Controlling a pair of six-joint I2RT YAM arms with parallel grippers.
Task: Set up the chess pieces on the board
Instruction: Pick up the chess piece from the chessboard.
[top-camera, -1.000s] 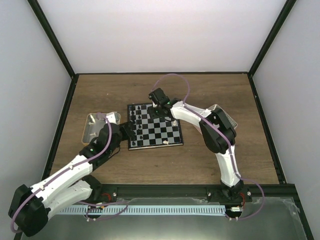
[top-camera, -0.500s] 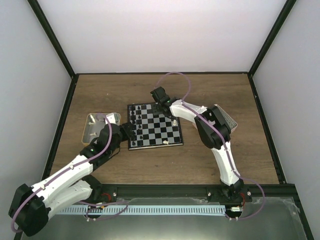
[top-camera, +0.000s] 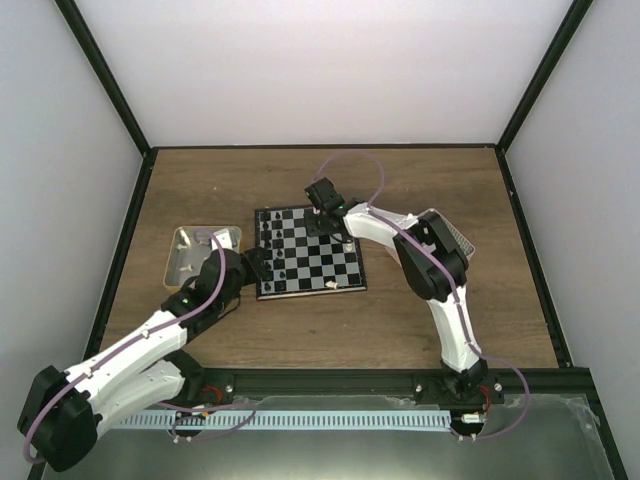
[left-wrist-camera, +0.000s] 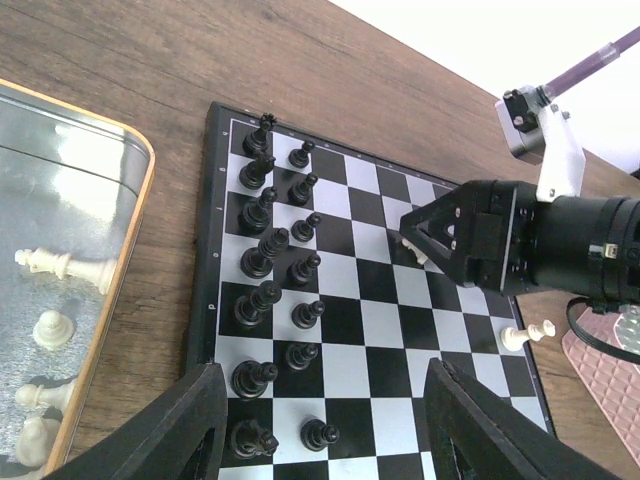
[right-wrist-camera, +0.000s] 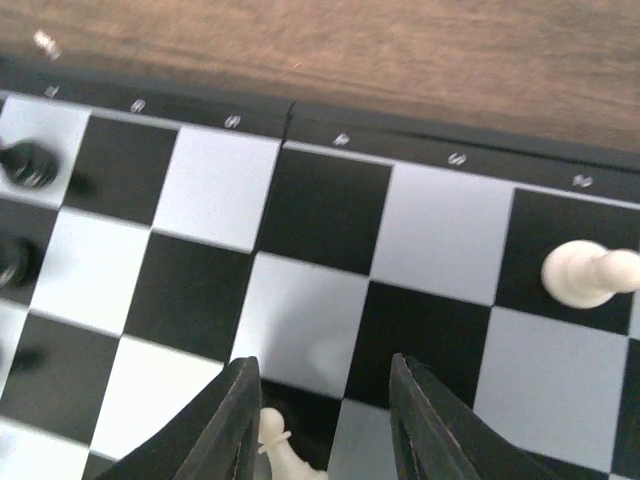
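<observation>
— What sits closest to the counter's near edge?

— The left gripper (left-wrist-camera: 325, 380). Its jaws are apart with nothing between them, and it hovers over the near part of the board (left-wrist-camera: 380, 335).

— And the board itself?

— It lies flat around the middle of the counter. Black chess pieces (left-wrist-camera: 262, 250) stand in two rows along its side facing the counter's left edge. One white pawn (left-wrist-camera: 527, 335) stands upright by the opposite side.

— Anything beside it?

— A metal tray (left-wrist-camera: 70, 150) toward the left edge, holding white chess pieces (left-wrist-camera: 62, 266).

— Farther back?

— The right gripper (right-wrist-camera: 325, 372) is low over the board's far half. Its jaws are apart around a small white piece (right-wrist-camera: 277, 437), which sits close against one finger (right-wrist-camera: 232, 420), with a gap to the other.
</observation>
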